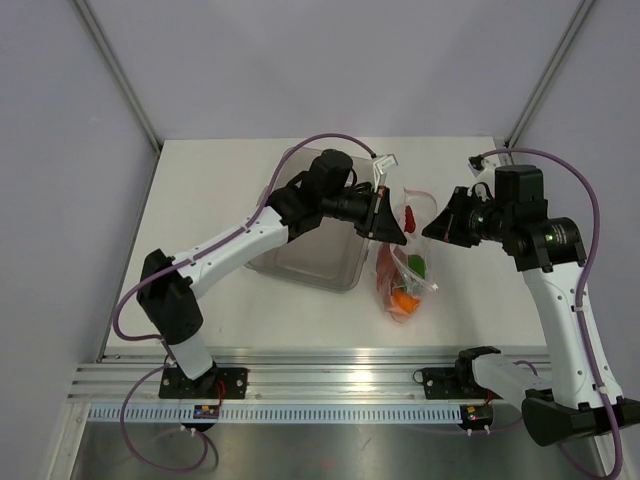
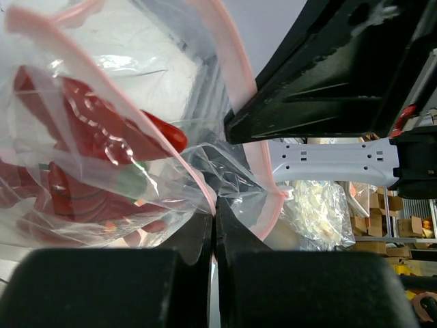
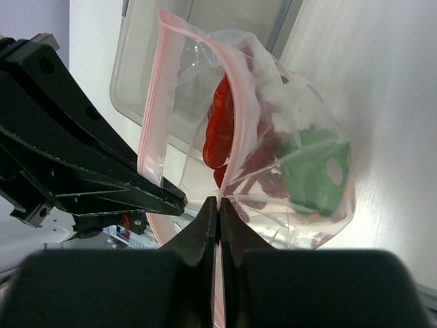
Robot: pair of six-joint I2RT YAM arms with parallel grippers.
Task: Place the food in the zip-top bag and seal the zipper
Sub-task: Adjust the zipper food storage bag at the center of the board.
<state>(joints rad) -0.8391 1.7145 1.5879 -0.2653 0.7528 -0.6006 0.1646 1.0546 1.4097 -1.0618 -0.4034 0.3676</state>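
Zip-top bag, crinkly clear film, left pincer and right pincer pinching zipper

From here I see the white table carrying a clear rigid tray near its middle, the zip-top bag just beside it.

The floppy clear plastic bag runs off the left wrist view's left edge, its long red lobster blurred by creases. From above, the left arm hides the middle of the rigid clear tray.
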